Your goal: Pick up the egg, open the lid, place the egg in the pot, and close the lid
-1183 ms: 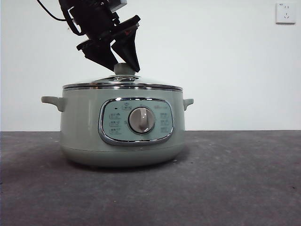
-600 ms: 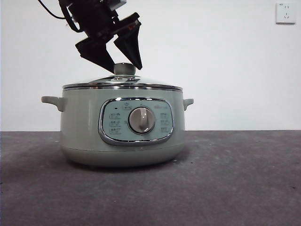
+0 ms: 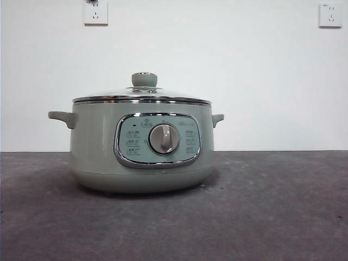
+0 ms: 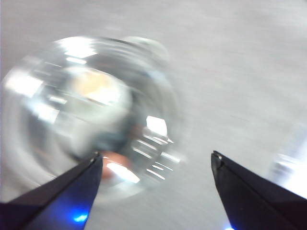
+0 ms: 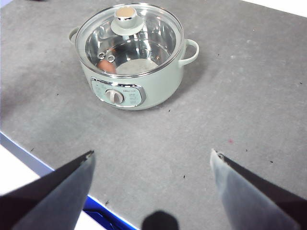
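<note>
- Front view, left side: one pot handle (image 3: 60,117) juts out from the pot (image 3: 98,147), which sits on the dark grey table (image 3: 272,217). No arm shows here.
- Centre: the lid (image 3: 142,95) is seated flat on the pot's rim, steel edge all round, pale green knob (image 3: 144,79) upright on top. Below it, the chrome-framed panel with the round silver dial (image 3: 163,138) faces the camera.
- Right: second handle (image 3: 217,119), then bare table. Two wall sockets (image 3: 95,12) high on the white wall.
- Left wrist view, heavily blurred: left gripper (image 4: 156,160) hangs above the lidded pot, jaws spread wide, nothing between them. The lid (image 4: 91,110) lies off to one jaw's side, not between the tips. A reddish-brown patch (image 4: 111,165) by that jaw's tip may be the egg under the glass; too smeared to be sure.
- Right wrist view: right gripper (image 5: 151,155) is well apart from the pot (image 5: 158,81), high over the table (image 5: 240,120), jaws spread, empty.
- Same view: the egg (image 5: 108,68) lies inside the pot, on the steel floor near the wall on the panel side, seen through the shut glass lid (image 5: 144,36).
</note>
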### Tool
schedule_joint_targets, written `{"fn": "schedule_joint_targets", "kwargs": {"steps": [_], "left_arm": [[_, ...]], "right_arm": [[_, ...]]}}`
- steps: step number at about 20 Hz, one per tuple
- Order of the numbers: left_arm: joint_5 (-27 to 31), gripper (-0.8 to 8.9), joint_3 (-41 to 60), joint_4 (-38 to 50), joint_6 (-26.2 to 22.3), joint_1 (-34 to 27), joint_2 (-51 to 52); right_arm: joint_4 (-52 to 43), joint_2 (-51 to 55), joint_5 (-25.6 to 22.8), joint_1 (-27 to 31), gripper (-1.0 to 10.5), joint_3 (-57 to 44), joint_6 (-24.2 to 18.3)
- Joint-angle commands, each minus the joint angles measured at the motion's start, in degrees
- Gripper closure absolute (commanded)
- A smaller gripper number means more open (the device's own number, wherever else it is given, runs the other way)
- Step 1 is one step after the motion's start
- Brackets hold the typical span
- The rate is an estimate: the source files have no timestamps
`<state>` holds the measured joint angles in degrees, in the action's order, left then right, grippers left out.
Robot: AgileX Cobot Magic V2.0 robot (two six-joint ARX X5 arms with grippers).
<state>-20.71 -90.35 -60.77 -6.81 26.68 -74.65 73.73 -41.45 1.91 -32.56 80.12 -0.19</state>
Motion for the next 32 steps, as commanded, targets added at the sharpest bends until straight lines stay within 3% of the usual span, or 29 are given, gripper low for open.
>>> {"fn": "schedule_joint_targets", "kwargs": {"steps": [1, 13, 14, 15, 17, 18, 23, 25, 32], "left_arm": [[-5.44, 4.33, -0.13, -3.13, 0.37, -0.04, 3.54], [-6.32, 4.45, -0.13, -9.51, 0.39, -0.04, 8.55], [-6.32, 4.98, -0.13, -9.79, 0.37, -0.04, 8.55], [-6.29, 6.15, -0.13, -10.16, 0.37, -0.04, 8.52], [-6.32, 8.32, -0.13, -10.38, 0.35, -0.04, 8.55], [-6.32, 8.20, -0.13, -10.38, 0.28, -0.04, 8.55], [-6.32, 8.20, -0.13, -10.05, 0.11, -0.04, 8.55], [-6.29, 8.18, -0.13, -10.01, 0.15, -0.07, 8.55], [-6.32, 8.18, -0.13, -9.90, 0.13, -0.07, 8.52]], "right_arm": [[-0.22, -0.02, 0.00, 0.00, 5.4, -0.44, 0.61], [1.77, -0.02, 0.00, 0.00, 5.4, -0.44, 0.66], [1.77, -0.02, 0.00, 0.00, 5.4, -0.44, 0.66], [1.81, -0.02, 0.00, 0.00, 5.8, -0.44, 0.68], [2.36, -0.02, 0.00, 0.00, 8.7, -0.44, 0.66], [2.75, -0.02, 0.00, 0.00, 9.7, -0.44, 0.61], [3.43, -0.02, -0.04, 0.00, 9.5, -0.44, 0.70], [3.67, -0.02, -0.02, 0.00, 9.5, -0.44, 3.43], [4.28, -0.02, -0.04, 0.00, 9.5, -0.44, 3.19]]}}
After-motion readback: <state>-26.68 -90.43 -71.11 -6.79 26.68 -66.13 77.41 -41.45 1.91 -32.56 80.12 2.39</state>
